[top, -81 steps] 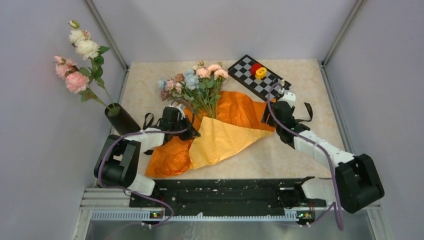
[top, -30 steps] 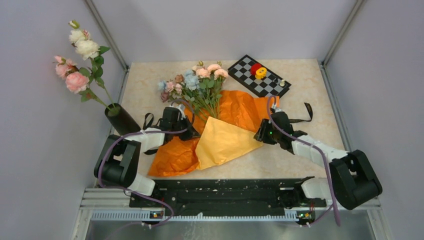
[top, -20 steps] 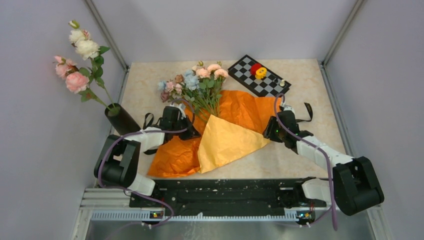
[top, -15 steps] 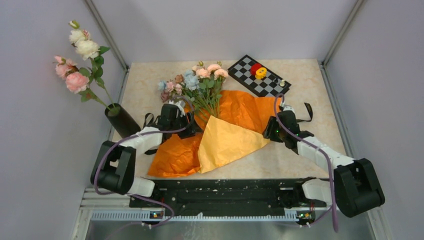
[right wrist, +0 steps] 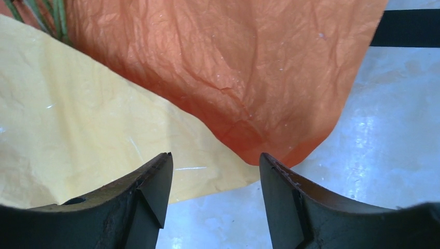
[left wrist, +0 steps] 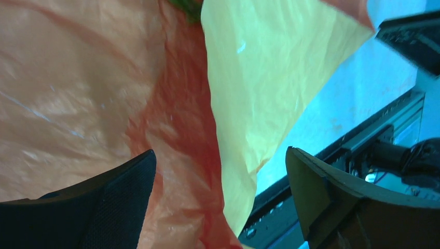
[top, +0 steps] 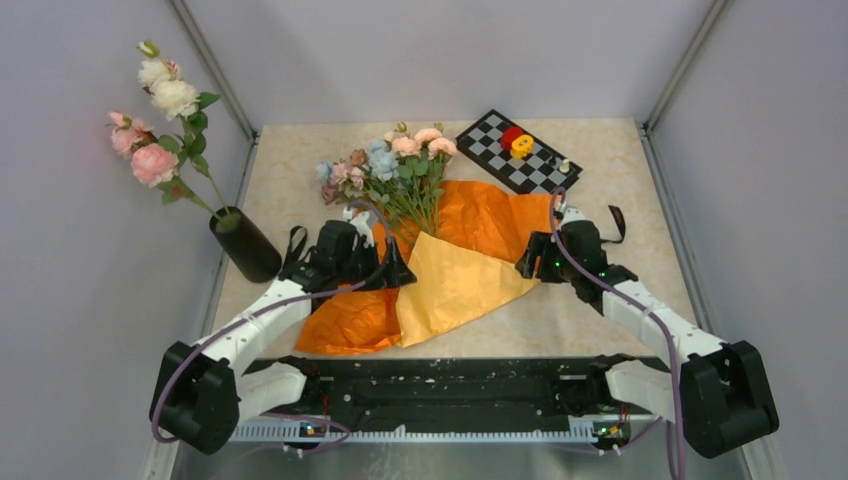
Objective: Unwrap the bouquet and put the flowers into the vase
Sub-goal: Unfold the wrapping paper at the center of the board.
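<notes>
Beige stone-look worktop point(top: 620, 310) is carrying the bouquet of small pastel artificial flowers point(top: 390, 165) at its middle, blooms pointing toward the far edge and crinkled orange-yellow wrapping paper point(top: 480, 220) lying partly open beneath. Over it the left tool point(left wrist: 220, 192) is standing spread wide, having just released the paper. The right tool point(right wrist: 215, 192) is widening too, pinching nothing. Unwrapping looks unfinished, and the plain black cylindrical vase point(top: 250, 250) is waiting at the left edge.

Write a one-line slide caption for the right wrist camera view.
Open right gripper poised over a corner of the orange wrapping paper beside the yellow sheet, black ribbon lying on the table beyond.
</notes>
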Robot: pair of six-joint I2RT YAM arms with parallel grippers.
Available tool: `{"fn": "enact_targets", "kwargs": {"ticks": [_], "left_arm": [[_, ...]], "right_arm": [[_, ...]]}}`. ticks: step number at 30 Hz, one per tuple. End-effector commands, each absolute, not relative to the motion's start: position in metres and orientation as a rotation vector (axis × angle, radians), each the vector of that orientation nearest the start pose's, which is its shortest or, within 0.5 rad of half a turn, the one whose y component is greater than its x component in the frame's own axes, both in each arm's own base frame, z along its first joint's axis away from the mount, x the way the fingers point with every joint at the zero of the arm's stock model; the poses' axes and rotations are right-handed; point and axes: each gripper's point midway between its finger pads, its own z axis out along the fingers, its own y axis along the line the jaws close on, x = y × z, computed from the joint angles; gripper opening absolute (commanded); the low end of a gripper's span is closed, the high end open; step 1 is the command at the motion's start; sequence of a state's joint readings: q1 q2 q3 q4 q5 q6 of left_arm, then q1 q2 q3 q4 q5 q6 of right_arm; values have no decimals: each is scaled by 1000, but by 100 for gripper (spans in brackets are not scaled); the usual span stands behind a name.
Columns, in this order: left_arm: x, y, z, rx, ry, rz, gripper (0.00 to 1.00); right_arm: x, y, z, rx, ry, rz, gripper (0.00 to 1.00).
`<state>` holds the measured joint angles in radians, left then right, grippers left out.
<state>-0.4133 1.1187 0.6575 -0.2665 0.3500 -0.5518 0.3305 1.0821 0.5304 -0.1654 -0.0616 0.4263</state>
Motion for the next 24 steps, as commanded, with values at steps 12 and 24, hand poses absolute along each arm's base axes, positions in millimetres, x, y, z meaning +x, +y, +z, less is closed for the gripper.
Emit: {"fn": "enact_targets", "kwargs": {"ticks": [12,24], "left_arm": [[220,-215,93,-80,2428,-1055,69],[239,-217,71,-132,2446,-1011,18]], "right_arm": [[265,172,83,26,2299,745,56],[261,185,46,81,2372,746,46]]}}
